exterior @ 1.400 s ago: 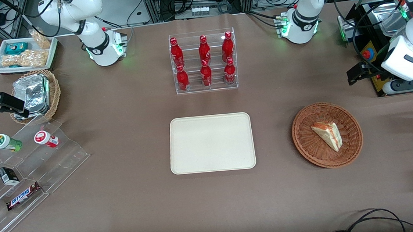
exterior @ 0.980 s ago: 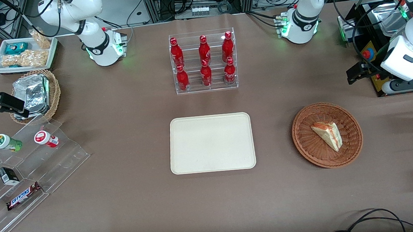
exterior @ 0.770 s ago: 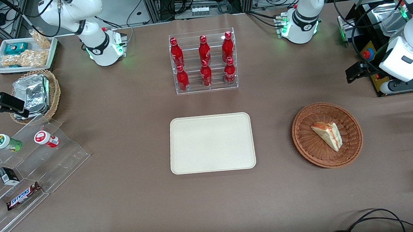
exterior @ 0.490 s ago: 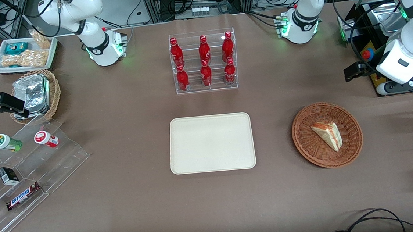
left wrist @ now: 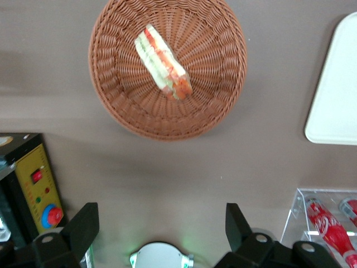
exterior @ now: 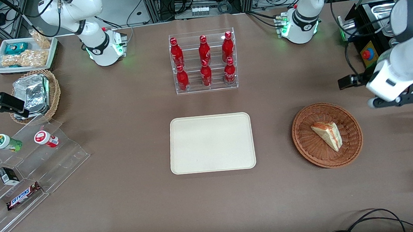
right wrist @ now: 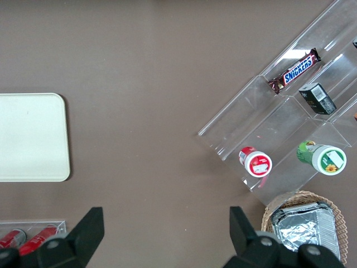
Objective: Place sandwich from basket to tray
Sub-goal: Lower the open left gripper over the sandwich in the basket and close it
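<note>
The sandwich [exterior: 327, 135], a pale wedge with red and green layers, lies in the reddish-brown wicker basket [exterior: 304, 143] toward the working arm's end of the table. The cream tray [exterior: 211, 143] sits bare at the table's middle. My left gripper [exterior: 393, 100] hangs high above the table, a little farther from the front camera than the basket and just outside its rim. In the left wrist view the gripper [left wrist: 160, 226] is open with nothing between its fingers; the sandwich [left wrist: 163, 62], the basket [left wrist: 111, 84] and a corner of the tray [left wrist: 334, 95] all show.
A clear rack of red bottles [exterior: 204, 61] stands farther from the front camera than the tray. A control box with a red button [exterior: 368, 53] sits by the gripper. A stepped acrylic stand [exterior: 19, 175], a foil-pack basket [exterior: 35, 93] and a snack tray [exterior: 24, 53] lie toward the parked arm's end.
My left gripper has swung from over the control box toward the basket, coming nearer the front camera. Sandwich, basket and tray have not moved.
</note>
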